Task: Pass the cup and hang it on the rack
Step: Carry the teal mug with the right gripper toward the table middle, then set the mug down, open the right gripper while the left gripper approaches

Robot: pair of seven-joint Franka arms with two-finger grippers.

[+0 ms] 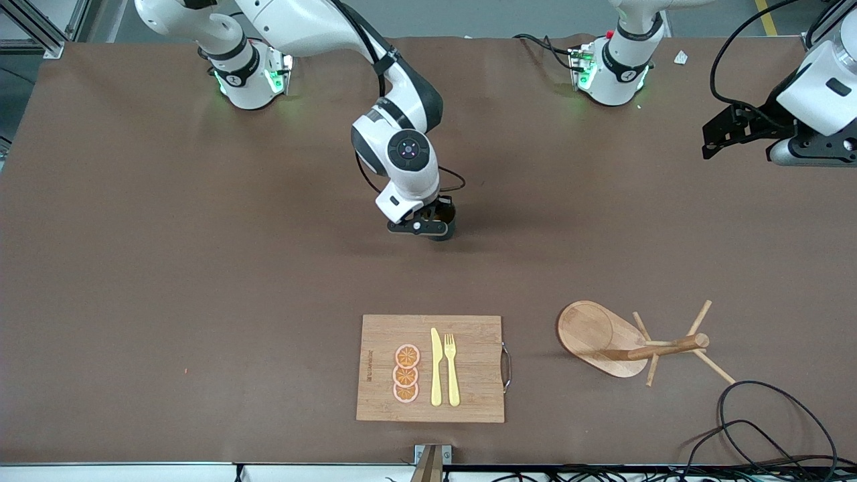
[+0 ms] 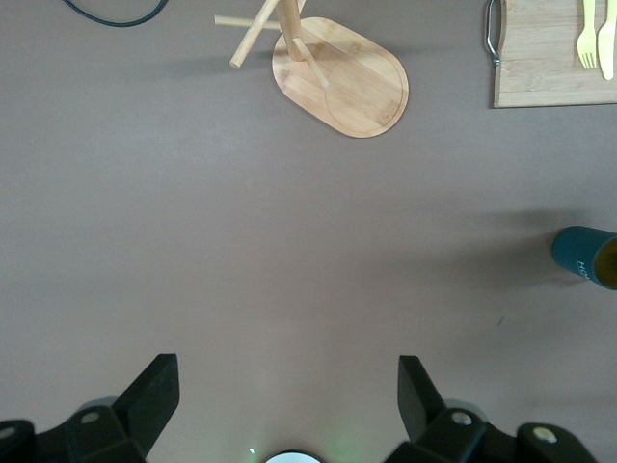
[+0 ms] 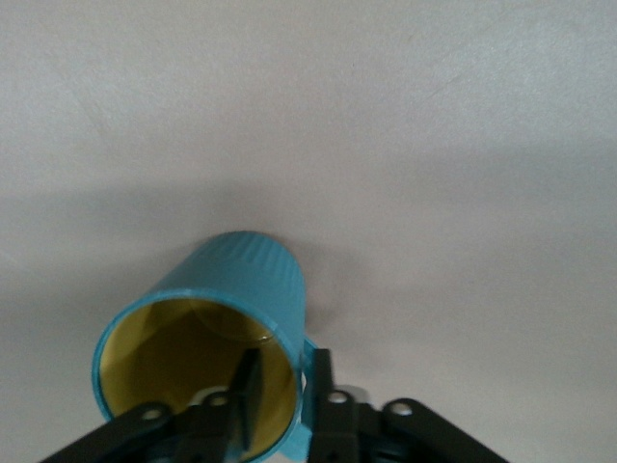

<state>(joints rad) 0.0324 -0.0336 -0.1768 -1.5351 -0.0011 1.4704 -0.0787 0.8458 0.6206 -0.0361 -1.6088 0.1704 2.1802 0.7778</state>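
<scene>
Item one, the cup point(image 3: 217, 318): you have it at mid-table, farther from the front camera than the cutting board point(image 1: 432, 368), apparently standing on the table with its mouth up.

Item two, the right gripper point(image 1: 435, 224): low at the cup, one finger point(image 3: 249, 391) inside the yellow mouth and the other outside the wall beside the handle. The fingers straddle the rim closely. They are not clamping it; whether they are about to clamp or letting go cannot be told.

Item three, the left gripper point(image 2: 289, 395): fingers spread wide, nothing in them, hanging in the air over the left arm's end of the table, waiting.

Item four, the rack point(image 1: 629, 345): it stands toward the left arm's end, nearer the front camera than the cup, beside the cutting board. Its pegs fan out from the post.

Relation to weigh: the cup lies between the two arms, toward the right arm's end from the waiting left gripper. The rack sits on the left arm's side, so in my judgement the left arm is the nearer one for hanging. You would bring it across to the cup, whose long axis looks upright.
</scene>
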